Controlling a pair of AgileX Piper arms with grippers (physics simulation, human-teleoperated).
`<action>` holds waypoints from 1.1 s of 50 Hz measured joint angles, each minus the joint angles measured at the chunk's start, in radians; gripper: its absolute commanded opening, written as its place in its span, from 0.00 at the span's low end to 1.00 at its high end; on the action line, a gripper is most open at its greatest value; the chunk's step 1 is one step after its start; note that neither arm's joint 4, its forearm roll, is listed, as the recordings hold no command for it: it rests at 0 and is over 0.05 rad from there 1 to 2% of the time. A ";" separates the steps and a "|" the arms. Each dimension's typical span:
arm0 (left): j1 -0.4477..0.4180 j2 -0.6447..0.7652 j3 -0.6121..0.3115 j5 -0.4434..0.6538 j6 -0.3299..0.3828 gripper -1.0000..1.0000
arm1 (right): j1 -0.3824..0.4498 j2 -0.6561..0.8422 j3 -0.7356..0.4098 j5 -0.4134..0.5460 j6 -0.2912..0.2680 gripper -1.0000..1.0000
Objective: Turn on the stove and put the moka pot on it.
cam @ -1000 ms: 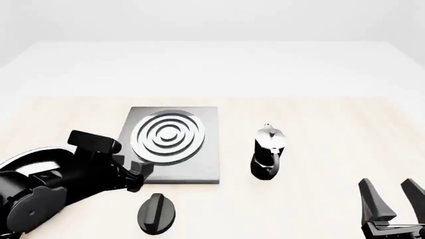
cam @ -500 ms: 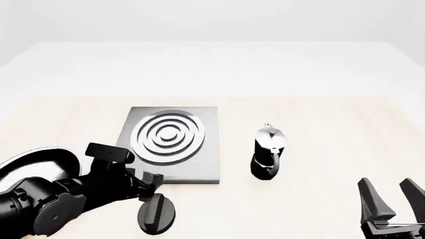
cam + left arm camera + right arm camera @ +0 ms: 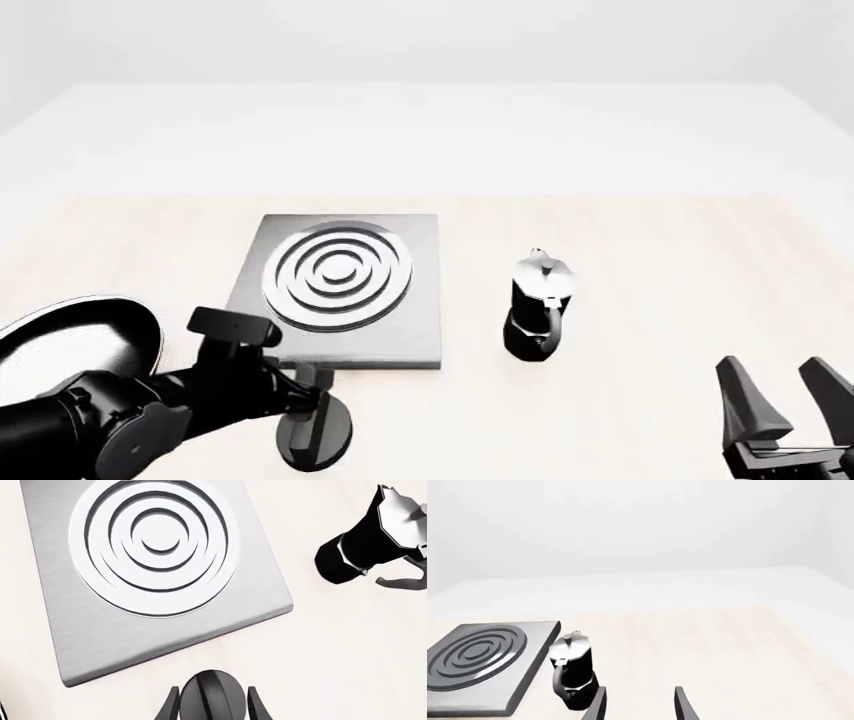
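Black knob (image 3: pixel 318 432) sits between the left gripper's (image 3: pixel 212 706) spread jaws, near the stove (image 3: pixel 344 290); pot (image 3: pixel 539 304) upright right of the stove; right gripper (image 3: pixel 790 408) spread, well apart.

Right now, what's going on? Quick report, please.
Left end effector open, straddling knob. Right end effector open, idle. Pot beside stove, untouched. Nothing between them.
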 measured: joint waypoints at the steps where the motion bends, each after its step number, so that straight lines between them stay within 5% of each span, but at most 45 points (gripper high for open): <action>1: 0.000 0.003 0.002 -0.004 -0.001 1.00 | 0.000 0.000 0.000 0.000 0.000 1.00; 55: 0.000 0.156 0.116 -0.215 -0.104 1.00 | 0.005 0.032 0.000 -0.026 0.017 1.00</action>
